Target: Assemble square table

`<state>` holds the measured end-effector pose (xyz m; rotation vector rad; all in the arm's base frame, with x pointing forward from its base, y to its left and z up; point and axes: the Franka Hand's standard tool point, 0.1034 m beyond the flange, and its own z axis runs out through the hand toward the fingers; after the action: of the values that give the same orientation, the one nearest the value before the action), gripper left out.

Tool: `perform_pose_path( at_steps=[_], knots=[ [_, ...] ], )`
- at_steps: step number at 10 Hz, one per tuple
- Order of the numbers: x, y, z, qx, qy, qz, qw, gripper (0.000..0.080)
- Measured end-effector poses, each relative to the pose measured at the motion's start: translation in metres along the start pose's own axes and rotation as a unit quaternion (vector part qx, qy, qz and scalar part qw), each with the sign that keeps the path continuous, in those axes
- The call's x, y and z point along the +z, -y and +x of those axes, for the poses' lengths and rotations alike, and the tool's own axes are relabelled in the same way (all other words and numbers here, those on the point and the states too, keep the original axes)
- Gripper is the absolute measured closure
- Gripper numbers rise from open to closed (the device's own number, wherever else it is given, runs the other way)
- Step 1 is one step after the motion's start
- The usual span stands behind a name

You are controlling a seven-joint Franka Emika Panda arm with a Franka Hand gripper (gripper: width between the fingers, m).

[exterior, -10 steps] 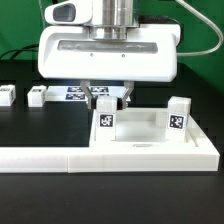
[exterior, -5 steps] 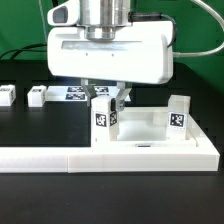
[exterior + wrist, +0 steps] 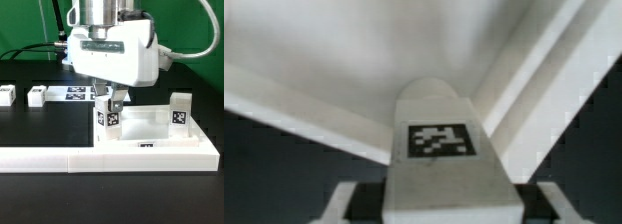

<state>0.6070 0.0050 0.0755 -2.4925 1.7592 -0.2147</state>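
Observation:
The white square table slab [image 3: 142, 133] lies against the barrier. Two tagged white legs stand upright in its corner sockets: one at the exterior view's left [image 3: 108, 118] and one at its right [image 3: 179, 112]. My gripper [image 3: 109, 101] hangs turned directly over the left leg, its fingers reaching down around the leg's top. In the wrist view that leg [image 3: 441, 150] fills the middle, tag facing the camera, with a finger [image 3: 356, 203] on each side. The jaws are closed on the leg.
Two loose tagged legs [image 3: 8, 95] [image 3: 37, 96] lie on the black table at the exterior view's left. The marker board [image 3: 77, 95] lies behind the gripper. The long white L-shaped barrier [image 3: 60, 157] runs along the front.
The gripper has turned about its vertical axis. The left leg has turned with it; the right leg and slab have not shifted.

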Motion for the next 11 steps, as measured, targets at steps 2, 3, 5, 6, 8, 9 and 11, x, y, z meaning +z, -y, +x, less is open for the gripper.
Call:
perform_pose_path(
  at_steps=[2, 3, 5, 6, 8, 9, 11],
  knots=[
    [0.0006, 0.0009, -0.0010, 0.062, 0.002, -0.004, 0.998, 0.0506],
    [0.0006, 0.0012, -0.0018, 0.085, 0.002, -0.004, 0.996, 0.0506],
    [0.0010, 0.0010, -0.0022, 0.080, 0.002, -0.004, 0.997, 0.0374],
    [0.0010, 0.0010, -0.0022, 0.059, 0.002, -0.004, 0.998, 0.0241],
    [0.0007, 0.0013, -0.0023, -0.006, 0.002, -0.004, 1.000, 0.0169],
    [0.0003, 0.0019, -0.0024, -0.084, 0.003, -0.004, 0.996, 0.0155],
    [0.0002, 0.0014, -0.0011, -0.191, 0.003, -0.003, 0.982, 0.0151]
  ],
)
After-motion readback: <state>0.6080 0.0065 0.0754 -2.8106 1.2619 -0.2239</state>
